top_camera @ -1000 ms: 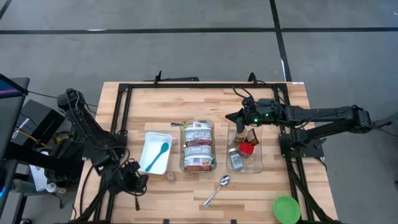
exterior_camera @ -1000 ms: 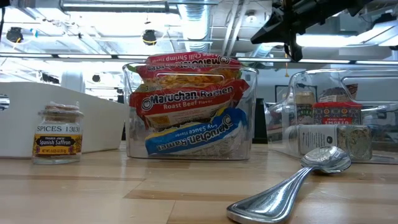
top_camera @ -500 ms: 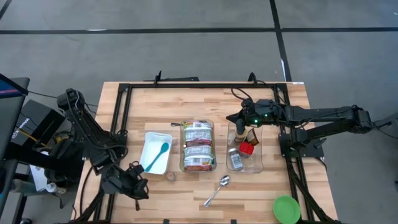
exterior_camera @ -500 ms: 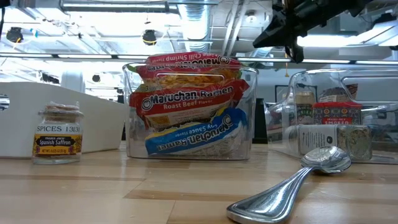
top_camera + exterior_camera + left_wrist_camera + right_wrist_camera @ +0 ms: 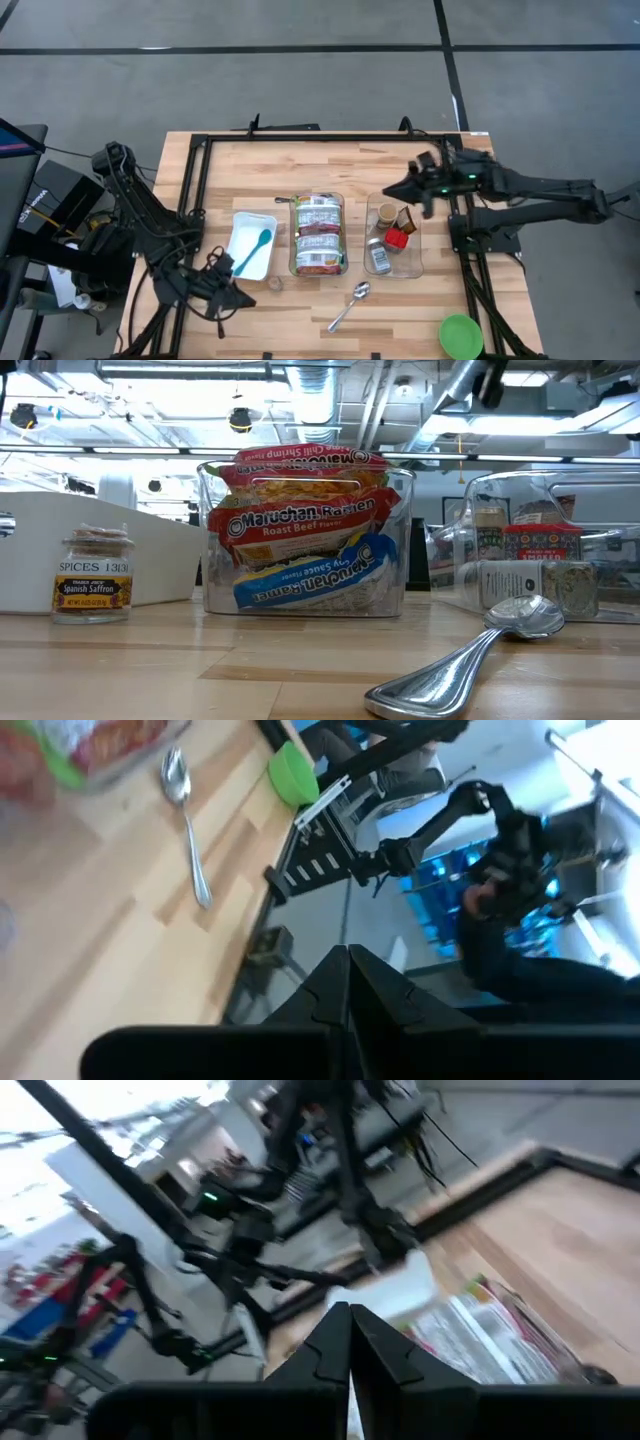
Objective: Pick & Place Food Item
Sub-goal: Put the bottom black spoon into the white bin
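Setting: robotics lab or workshop — my wooden tabletop [image 5: 250, 180] sits inside a black metal frame [image 5: 196, 170] on a grey concrete floor [image 5: 300, 60]. Overhead, exposed ducts and pipes [image 5: 330, 400] with strip lights; beyond the edge, more jointed arm rigs [image 5: 440, 815] — no household furniture.

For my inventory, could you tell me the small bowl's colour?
Green bowl, clearest in the high view.

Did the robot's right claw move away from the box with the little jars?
Yes. The right gripper hung over the clear jar bin a second ago; now it has risen and pulled back a little, still by the bin's far edge, shut and empty.
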`<state>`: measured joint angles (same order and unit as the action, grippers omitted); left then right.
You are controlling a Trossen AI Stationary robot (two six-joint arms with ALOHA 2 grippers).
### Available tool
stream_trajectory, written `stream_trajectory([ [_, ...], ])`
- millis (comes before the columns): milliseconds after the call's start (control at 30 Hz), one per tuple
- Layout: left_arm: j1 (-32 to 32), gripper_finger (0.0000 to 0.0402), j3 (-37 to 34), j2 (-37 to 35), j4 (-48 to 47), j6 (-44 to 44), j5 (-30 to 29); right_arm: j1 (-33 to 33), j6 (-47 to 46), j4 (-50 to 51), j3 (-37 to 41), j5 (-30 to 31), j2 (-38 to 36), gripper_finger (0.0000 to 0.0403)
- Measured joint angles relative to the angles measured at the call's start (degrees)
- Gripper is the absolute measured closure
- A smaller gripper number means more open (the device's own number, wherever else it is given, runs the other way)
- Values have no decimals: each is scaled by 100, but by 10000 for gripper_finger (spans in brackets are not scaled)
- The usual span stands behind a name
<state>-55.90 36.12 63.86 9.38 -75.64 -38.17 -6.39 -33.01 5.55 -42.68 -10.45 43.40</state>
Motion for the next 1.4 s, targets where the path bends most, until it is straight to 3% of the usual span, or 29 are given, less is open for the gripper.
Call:
stream_trajectory([
  [267, 37, 400, 0, 0, -19, 525, 0, 227, -175, 64, 0, 0, -635, 402],
  [333, 37, 400, 0, 0, -45, 591, 0, 410, 513, -43, 70, 177, -678, 402],
  [467, 37, 400, 0, 0, -38, 1451, 1, 764, 1307, -1219, 647, 1181, -749, 402],
  [767, 134, 400, 0, 0, -36, 2983, 3, 809, 1889, -2987, 2233, 1223, -1018, 402],
  [1033, 578, 400, 0, 0, -34, 3943, 1, 811, 2492, -2675, 2787, 1207, -1699, 402],
  [1400, 1066, 400, 0, 0, 10, 4225, 1, 637, 2857, -2446, 3672, 1203, -2727, 402],
])
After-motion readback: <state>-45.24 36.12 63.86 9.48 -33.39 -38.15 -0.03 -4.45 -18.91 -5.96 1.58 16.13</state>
